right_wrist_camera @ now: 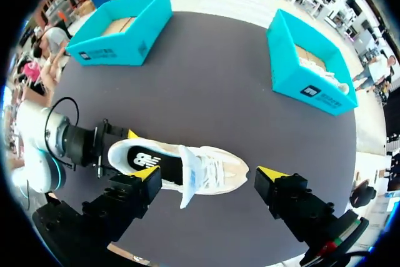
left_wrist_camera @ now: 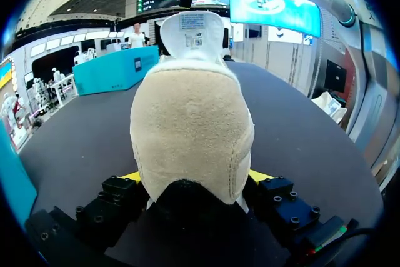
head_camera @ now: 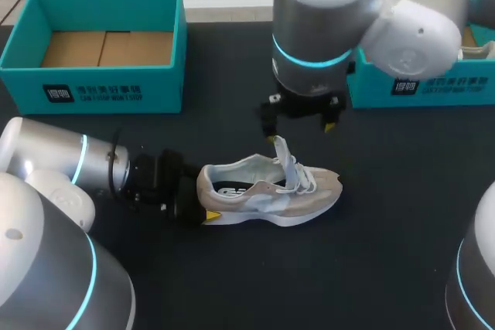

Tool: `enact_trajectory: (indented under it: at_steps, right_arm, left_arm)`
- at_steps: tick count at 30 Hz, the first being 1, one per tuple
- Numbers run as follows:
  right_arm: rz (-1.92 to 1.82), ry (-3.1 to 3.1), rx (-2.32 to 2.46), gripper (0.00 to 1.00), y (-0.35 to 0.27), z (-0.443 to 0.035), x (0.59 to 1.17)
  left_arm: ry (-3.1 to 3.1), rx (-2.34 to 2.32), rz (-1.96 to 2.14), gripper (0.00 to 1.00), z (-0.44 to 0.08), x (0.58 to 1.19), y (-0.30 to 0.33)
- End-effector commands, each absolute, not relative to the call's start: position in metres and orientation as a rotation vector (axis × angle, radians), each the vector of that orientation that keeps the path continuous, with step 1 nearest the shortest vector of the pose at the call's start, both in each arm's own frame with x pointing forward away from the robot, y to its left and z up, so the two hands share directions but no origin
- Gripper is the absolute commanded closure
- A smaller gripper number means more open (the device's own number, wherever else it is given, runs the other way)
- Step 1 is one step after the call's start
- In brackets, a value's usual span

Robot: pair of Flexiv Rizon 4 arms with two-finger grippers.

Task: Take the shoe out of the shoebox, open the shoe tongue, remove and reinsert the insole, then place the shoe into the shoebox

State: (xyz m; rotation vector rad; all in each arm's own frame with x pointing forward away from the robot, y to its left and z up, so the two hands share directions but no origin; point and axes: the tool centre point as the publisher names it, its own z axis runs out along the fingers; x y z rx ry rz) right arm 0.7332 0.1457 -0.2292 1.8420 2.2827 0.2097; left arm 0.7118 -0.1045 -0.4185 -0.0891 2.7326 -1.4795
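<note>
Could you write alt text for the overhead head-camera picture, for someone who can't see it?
A beige sneaker sits on a black table, its heel clamped by the left hand while the open right hand hovers over its raised tongue. An empty teal shoebox stands behind.

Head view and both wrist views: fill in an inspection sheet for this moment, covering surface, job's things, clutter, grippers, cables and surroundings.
Surface: black table, dark matte top.
Job's things: shoe stands on its sole mid-table, outside the shoebox, which sits empty at the far left; tongue lifted upright; black insole lies inside the shoe.
Clutter: second teal box at the far right, something white inside.
Grippers: left gripper shut on the shoe's heel; right gripper open above the shoe, the tongue between its fingers.
Cables: black cable looped at the left arm's wrist.
Surroundings: nothing seen reaching over the table.
</note>
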Motion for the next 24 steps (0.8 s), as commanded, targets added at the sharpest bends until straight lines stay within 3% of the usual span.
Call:
enact_trajectory:
  at_steps: [1,18,19,20,21,22,24]
  right_arm:
    - [0.144,2.330,1.757,0.00,0.167,-0.213,0.741]
    - [0.130,2.856,0.394,0.02,0.236,-0.206,0.733]
    - [0.125,2.873,0.362,0.17,0.237,-0.207,0.733]
    - [0.093,2.898,0.315,0.53,0.237,-0.208,0.733]
    - [0.077,2.919,0.278,0.73,0.236,-0.210,0.733]
    - [0.078,2.935,0.256,1.00,0.235,-0.211,0.733]
    - [0.042,2.985,0.183,1.00,0.230,-0.215,0.730]
  left_arm:
    - [2.732,-0.088,-1.479,1.00,-0.420,0.711,-0.104]
    - [2.732,-0.088,-1.479,1.00,-0.420,0.711,-0.104]
    - [2.732,-0.088,-1.479,1.00,-0.420,0.711,-0.104]
    - [2.732,-0.088,-1.479,1.00,-0.420,0.711,-0.104]
    - [2.732,-0.088,-1.479,1.00,-0.420,0.711,-0.104]
    - [2.732,-0.088,-1.479,1.00,-0.420,0.711,-0.104]
    - [2.732,-0.088,-1.479,1.00,-0.420,0.711,-0.104]
